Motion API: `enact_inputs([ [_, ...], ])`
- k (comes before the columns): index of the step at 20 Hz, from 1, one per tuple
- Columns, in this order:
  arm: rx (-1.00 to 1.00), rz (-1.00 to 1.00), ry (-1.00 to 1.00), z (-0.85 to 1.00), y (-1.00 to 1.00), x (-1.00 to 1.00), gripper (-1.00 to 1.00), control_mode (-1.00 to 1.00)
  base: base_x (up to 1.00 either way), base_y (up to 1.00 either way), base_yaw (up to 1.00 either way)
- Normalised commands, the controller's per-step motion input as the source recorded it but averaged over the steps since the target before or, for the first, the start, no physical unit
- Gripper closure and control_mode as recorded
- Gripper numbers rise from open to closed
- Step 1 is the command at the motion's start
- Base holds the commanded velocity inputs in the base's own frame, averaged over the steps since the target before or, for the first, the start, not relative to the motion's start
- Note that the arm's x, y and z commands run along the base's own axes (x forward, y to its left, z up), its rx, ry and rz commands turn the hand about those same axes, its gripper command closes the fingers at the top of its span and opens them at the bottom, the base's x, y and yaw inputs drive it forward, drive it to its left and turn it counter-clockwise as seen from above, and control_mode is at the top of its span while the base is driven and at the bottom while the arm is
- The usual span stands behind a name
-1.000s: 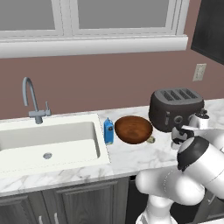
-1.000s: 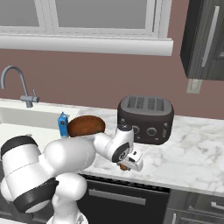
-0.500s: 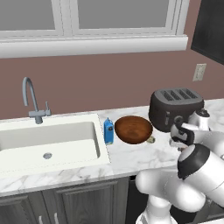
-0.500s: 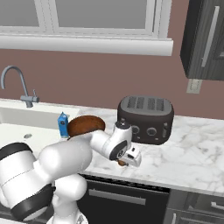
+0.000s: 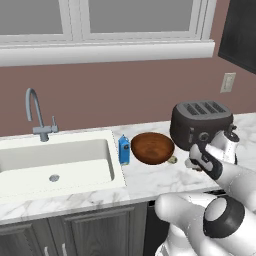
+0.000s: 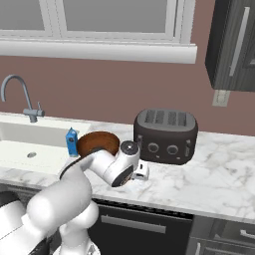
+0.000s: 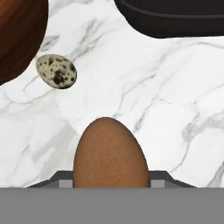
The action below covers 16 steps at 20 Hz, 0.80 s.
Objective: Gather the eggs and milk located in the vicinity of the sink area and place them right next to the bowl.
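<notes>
A: Gripper (image 7: 109, 181) — what's it got?
B: Brown egg (image 7: 109, 153), clamped between the fingers in the hand view. Fingertips mostly hidden behind it, only grey stubs show either side. In the left base view the gripper (image 5: 192, 162) is half buried behind the arm's own links, jaws hard to make out.
A: Other egg?
B: Speckled egg (image 7: 56, 71) lies on the counter (image 7: 144, 100), just beside the bowl (image 7: 19, 35); bowl cut off at the top-left corner. In the left base view it's a tiny sliver at the bowl's right rim (image 5: 171, 159).
A: Milk?
B: Milk (image 5: 124, 150) upright between sink (image 5: 60, 162) and bowl (image 5: 152, 147), just beside the bowl. Right base view: milk (image 6: 72, 142) clear of the arm.
A: Toaster?
B: Toaster (image 5: 201, 125) right of the bowl; only its dark bottom edge (image 7: 170, 17) in the hand view.
A: Room?
B: White marble counter, mauve wall, window above, faucet (image 5: 36, 115), wall outlet (image 5: 228, 82), dark cabinets below.
</notes>
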Motion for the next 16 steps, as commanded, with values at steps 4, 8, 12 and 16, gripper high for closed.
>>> enact_inputs([
  [4, 0.0, 0.28, -0.16, 0.0, 0.44, 0.01, 1.0, -1.0, 0.0, 0.0, 0.0],
  [8, 0.0, 0.28, -0.03, -0.02, 0.29, 0.03, 1.0, -1.0, 0.0, 0.0, 0.0],
  [12, -0.02, 0.19, 0.0, -0.05, 0.25, 0.25, 1.0, -1.0, 0.0, 0.0, 0.0],
  [16, -0.01, 0.15, 0.0, -0.15, 0.28, 0.35, 1.0, -1.0, 0.0, 0.0, 0.0],
])
